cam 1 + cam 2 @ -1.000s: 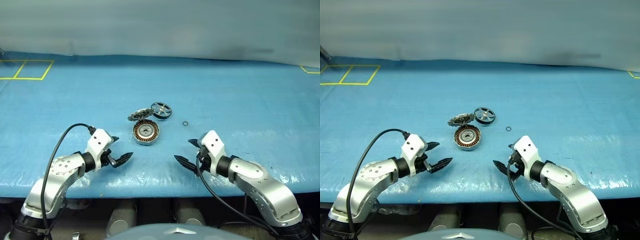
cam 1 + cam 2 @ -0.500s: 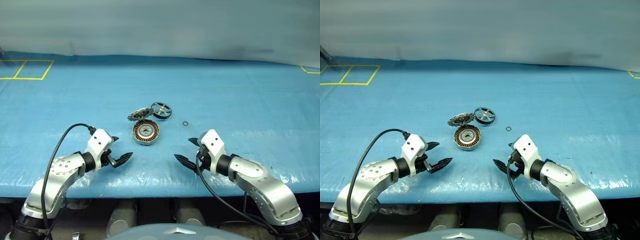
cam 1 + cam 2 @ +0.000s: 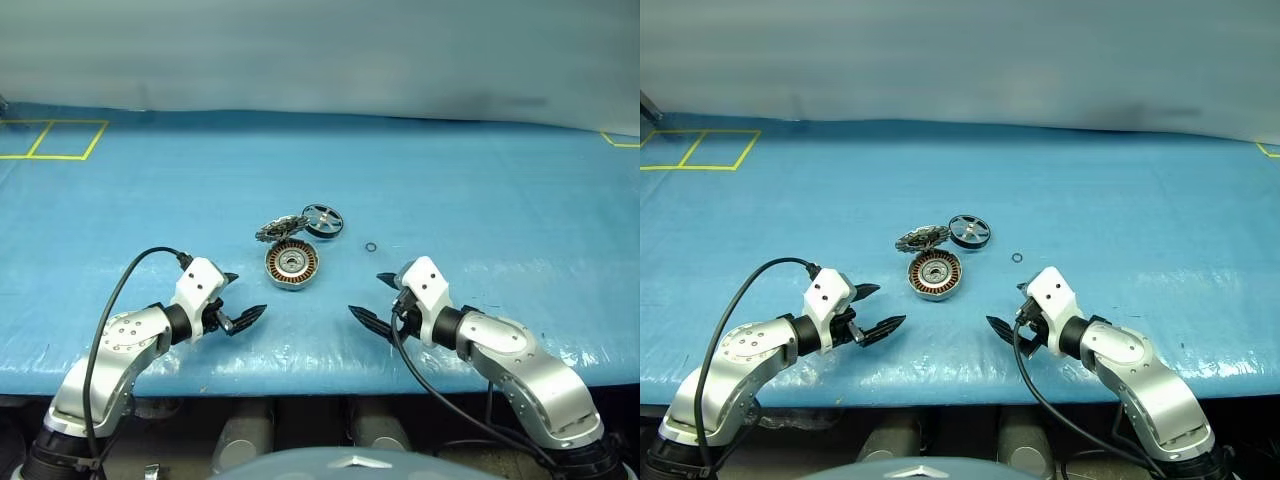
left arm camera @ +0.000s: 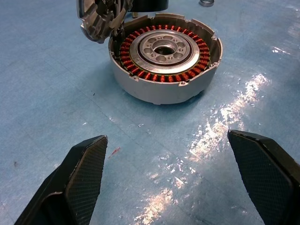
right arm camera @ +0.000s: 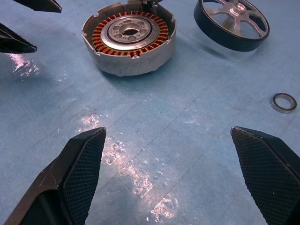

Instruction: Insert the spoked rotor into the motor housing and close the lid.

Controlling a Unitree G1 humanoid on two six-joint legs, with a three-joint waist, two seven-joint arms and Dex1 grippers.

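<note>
Tilted on the blue table (image 3: 480, 200), the rotor (image 3: 322, 220) sat just behind the housing (image 3: 291, 263) | lid (image 3: 281, 230) leaned on housing's rim | left gripper (image 3: 241, 298) wide, empty | right gripper (image 3: 372, 302) wide, empty

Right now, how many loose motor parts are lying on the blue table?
4: the motor housing nearest the grippers, the lid leaning on its far rim, the spoked rotor just right of the lid, and a small ring further right. None seem hidden.
</note>
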